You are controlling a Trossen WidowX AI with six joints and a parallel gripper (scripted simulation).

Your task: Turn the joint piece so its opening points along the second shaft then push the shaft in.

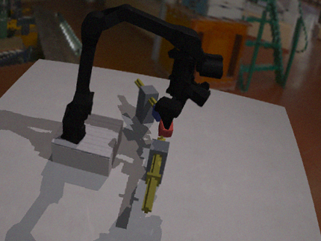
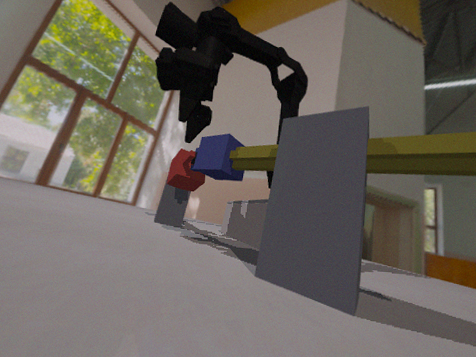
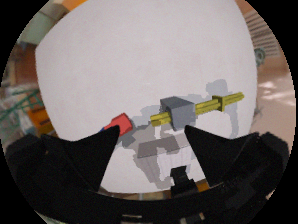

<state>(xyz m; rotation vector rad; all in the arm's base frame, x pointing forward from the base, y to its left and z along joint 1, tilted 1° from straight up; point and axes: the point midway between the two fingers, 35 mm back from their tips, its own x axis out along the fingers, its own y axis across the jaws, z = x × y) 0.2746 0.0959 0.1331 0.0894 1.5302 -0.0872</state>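
Well, my black two-finger gripper (image 1: 167, 123) (image 2: 185, 130) (image 3: 153, 128) stands wide and holds nothing, above and beyond the grey upright block (image 1: 160, 146) (image 2: 171, 210) (image 3: 182, 112) carrying the yellow ribbed sliding shaft (image 1: 149, 195) (image 3: 206, 107). Just beyond that block sits the red square joint piece (image 1: 165, 131) (image 2: 184, 173) (image 3: 120, 125), probably light and rigid, swinging only on its hinges; I'd pinch its opposite flat sides, clear of the opening. I can't see inside that opening, the only container-like hollow, or judge its alignment with the block's shaft

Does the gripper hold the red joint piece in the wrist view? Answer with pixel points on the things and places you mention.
No, the gripper (image 3: 153, 128) stands wide open, with nothing between its fingers, and the red joint piece (image 3: 121, 125) is beside one fingertip.
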